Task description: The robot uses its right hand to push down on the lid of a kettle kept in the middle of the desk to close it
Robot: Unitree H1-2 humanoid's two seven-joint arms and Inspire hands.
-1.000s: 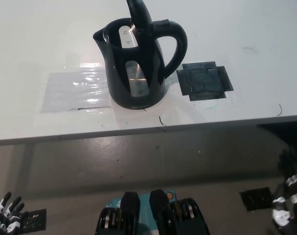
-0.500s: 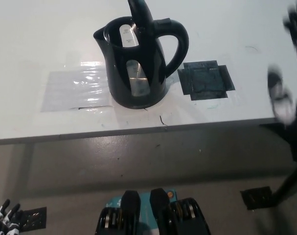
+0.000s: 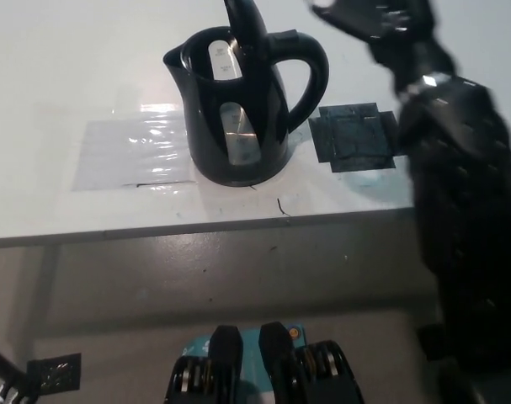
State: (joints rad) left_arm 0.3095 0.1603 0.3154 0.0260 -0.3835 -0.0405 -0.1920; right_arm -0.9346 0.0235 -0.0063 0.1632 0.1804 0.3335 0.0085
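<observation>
White bench under us, kettle mid-bench, its lid standing upright and open. Our right hand hovers near the far edge beside the handle, blurred; we cannot tell its spread. Lid not yet touched; the push remains.

No text, number or brand can be read; the pale label inside the kettle, on its far inner wall, carries only small marks too blurred to make out.
</observation>
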